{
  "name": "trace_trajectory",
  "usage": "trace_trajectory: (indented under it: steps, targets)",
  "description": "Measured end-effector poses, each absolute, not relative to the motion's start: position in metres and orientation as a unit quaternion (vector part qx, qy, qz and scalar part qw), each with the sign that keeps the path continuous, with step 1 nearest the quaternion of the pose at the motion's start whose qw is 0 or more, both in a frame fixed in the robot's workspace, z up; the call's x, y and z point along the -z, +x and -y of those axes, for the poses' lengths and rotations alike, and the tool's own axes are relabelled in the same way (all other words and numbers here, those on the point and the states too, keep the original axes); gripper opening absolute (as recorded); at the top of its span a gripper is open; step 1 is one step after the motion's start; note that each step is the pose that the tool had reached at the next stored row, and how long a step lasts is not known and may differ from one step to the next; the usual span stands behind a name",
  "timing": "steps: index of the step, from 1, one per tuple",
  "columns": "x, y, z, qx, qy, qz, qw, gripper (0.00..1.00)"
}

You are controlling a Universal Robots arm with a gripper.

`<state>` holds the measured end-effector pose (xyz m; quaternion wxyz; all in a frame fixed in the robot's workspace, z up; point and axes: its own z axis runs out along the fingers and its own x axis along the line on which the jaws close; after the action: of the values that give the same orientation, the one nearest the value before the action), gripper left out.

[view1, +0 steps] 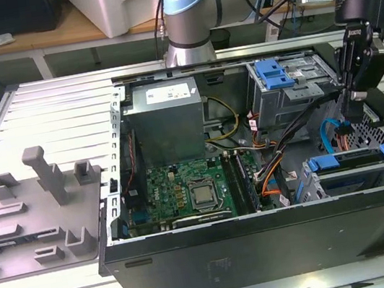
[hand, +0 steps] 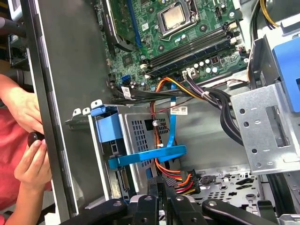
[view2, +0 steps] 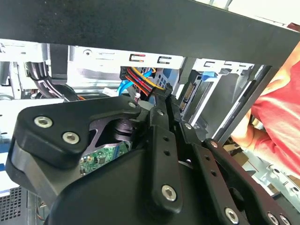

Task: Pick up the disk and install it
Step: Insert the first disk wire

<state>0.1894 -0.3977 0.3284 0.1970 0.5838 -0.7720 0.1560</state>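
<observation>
Gripper (view1: 351,113) hangs inside the open PC case (view1: 267,249), jaws nearly closed, apparently gripping something thin. Disk (view1: 349,166) sits in the drive cage (hand: 140,140) just beside the jaws, not touching. Blue data cable (hand: 154,157) and orange-red power wires (hand: 177,178) crowd the jaw tips. Person's hands (hand: 28,140) are beyond the case wall, well apart from the jaws

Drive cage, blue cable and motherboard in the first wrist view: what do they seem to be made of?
Drive cage: probably sheet metal, matte grey, punched with small vent holes.
Blue cable: seemingly a flexible plastic jacket; flat, smooth, bent in a loop.
Motherboard: green laminate board, carrying metal and black plastic parts.
</observation>
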Motion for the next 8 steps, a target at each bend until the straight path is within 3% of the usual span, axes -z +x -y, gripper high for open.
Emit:
trace_trajectory:
  steps: [8]
  targets:
    - [-0.3284, 0.1848, 0.4077, -0.154, 0.589, 0.770, 0.190, 0.16]
